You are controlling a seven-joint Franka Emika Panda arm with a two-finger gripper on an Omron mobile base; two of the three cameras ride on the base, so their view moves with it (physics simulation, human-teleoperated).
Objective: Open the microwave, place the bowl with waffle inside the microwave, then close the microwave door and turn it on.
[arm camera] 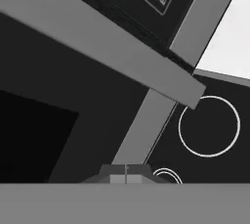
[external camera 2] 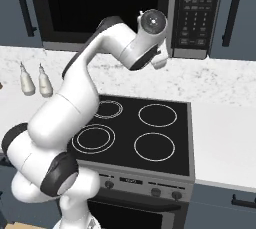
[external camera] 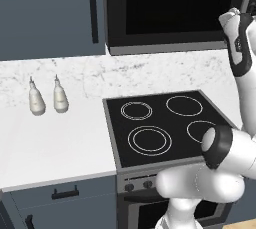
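The end effector [arm camera: 126, 174] is hovering with its tips pressed together, gripping nothing, right at the lower edge of the microwave [external camera 2: 125, 8]. The microwave door [arm camera: 53, 105] is sitting closed just ahead of it, with the button panel [external camera 2: 196, 10] lying to one side. Below the end effector the black stovetop [external camera 2: 140, 128] is lying, and two pale bottles [external camera: 47, 98] are standing on the counter [external camera: 50, 143] well off to the left.

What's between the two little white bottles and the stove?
Nothing, just bare white counter between the bottles and the stove, seen in the left base view.
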